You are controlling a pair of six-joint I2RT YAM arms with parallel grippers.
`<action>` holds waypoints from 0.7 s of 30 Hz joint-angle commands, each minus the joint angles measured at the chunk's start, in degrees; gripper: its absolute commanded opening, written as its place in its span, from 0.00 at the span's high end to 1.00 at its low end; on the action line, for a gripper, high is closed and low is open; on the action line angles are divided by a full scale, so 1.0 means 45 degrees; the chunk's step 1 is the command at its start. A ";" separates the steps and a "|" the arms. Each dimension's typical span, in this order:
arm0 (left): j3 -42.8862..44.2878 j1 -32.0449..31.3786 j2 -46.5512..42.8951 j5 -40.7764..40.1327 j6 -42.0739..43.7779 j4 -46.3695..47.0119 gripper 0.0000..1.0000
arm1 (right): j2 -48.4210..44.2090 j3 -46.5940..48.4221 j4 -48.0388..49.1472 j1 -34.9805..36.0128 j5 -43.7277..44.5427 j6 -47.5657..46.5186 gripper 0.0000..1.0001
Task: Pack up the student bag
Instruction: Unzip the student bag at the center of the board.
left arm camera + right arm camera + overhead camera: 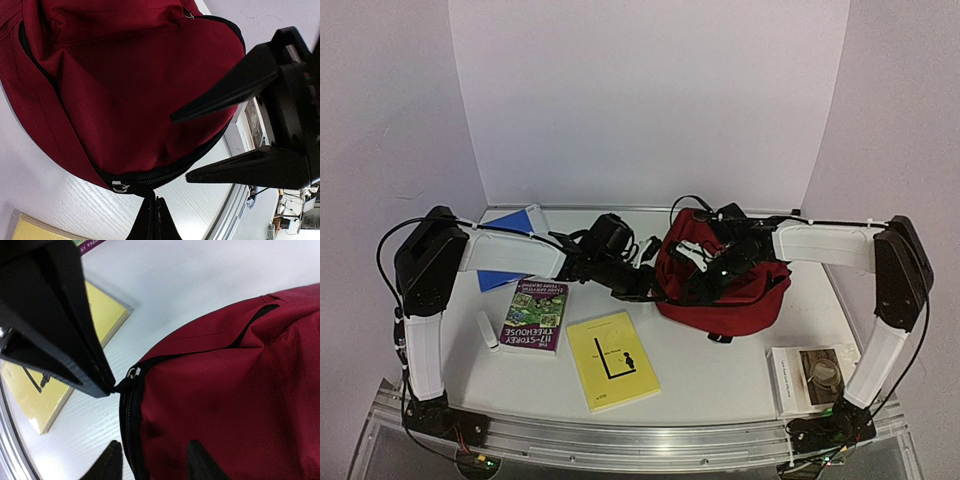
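The student bag (725,290), a dark red backpack with black zipper trim, lies right of the table's middle. My left gripper (154,207) is shut on a black tab at the bag's zipper edge (150,182), beside a silver zipper slider (119,187). It meets the bag's left rim in the top view. My right gripper (157,465) is open over the bag. One of its fingertips (111,464) is outside the zipper line and the other lies over the red fabric. Nothing is pinched between them. The bag's inside is hidden.
A yellow book (612,360) and a purple book (534,315) lie left of the bag. A blue book (510,245) is partly under the left arm. A white stick (488,330) lies near the purple book. A pale book (815,375) sits at the front right by the table edge.
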 commanded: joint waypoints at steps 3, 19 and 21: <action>0.0368 0.0198 -0.0310 0.0366 -0.0277 0.0710 1.00 | -0.0003 -0.0222 0.0596 0.0081 0.0172 0.0349 0.73; 0.0589 0.0485 -0.0094 0.0676 -0.0353 0.0752 1.00 | 0.0271 -0.0380 0.0360 0.0198 0.0478 0.0390 0.58; 0.0597 0.0488 -0.0088 0.0662 -0.0349 0.0753 1.00 | 0.0340 -0.0328 0.0342 0.0208 0.0488 0.0391 0.61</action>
